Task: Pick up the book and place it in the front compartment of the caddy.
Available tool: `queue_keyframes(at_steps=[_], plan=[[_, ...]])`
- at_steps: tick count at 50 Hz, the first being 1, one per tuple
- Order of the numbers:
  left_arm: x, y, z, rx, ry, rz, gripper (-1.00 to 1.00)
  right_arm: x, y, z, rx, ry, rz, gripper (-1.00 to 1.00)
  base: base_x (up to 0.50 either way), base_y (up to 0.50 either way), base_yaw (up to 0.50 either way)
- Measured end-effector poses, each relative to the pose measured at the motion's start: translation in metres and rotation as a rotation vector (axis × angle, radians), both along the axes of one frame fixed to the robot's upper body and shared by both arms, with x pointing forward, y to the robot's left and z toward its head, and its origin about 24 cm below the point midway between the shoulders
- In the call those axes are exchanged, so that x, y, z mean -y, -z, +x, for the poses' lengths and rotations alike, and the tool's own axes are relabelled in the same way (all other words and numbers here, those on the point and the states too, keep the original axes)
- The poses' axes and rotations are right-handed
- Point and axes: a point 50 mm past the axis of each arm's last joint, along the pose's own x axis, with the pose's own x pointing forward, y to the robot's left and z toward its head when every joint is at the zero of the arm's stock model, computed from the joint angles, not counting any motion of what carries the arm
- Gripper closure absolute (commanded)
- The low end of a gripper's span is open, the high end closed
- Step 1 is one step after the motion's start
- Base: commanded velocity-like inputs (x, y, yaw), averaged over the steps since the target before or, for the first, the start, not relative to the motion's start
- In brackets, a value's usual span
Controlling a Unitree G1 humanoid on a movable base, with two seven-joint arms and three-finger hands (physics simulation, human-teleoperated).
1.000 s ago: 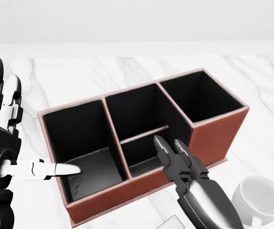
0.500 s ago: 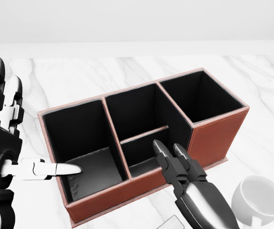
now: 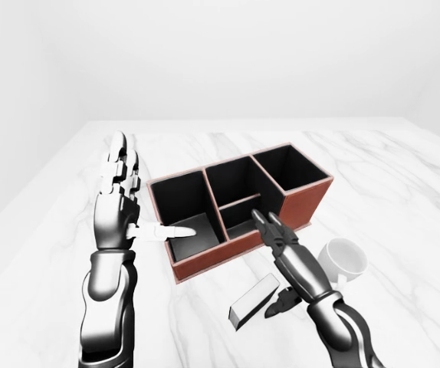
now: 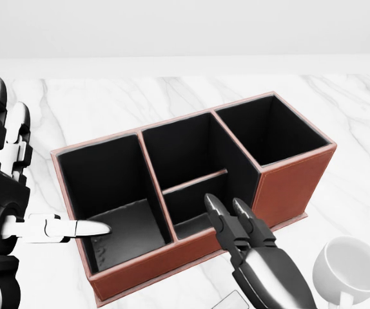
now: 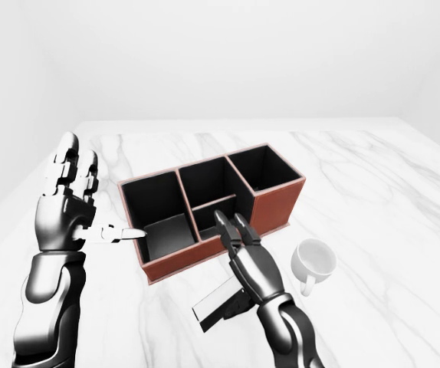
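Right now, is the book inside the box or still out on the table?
Out. The book lies flat on the marble table, below the caddy in the left-eye view, under the right hand.

White mug (image 3: 343, 258) upright on marble tabletop (image 3: 404, 192), lower right in left-eye view; plain pale wall (image 3: 220, 54) behind.

White marble table (image 3: 404, 192), grey veining. On it: red-brown caddy (image 3: 312, 201) with black compartments, set at an angle near the middle; white mug (image 5: 314, 261) just right of the caddy's lower edge; book (image 3: 253, 301) lying flat below the caddy in the left-eye view, left of the mug.
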Motion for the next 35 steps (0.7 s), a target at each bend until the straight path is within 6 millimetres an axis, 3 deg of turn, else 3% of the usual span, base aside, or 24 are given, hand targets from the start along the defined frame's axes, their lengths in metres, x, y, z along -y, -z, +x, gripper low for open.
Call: queue_keyframes(at_steps=[35], plan=[[0.000, 0.000, 0.000, 0.000, -0.001, 0.001, -1.00, -0.003, 0.015, 0.000, -0.030, 0.008, -0.041, -1.00, 0.00, 0.00, 0.00]])
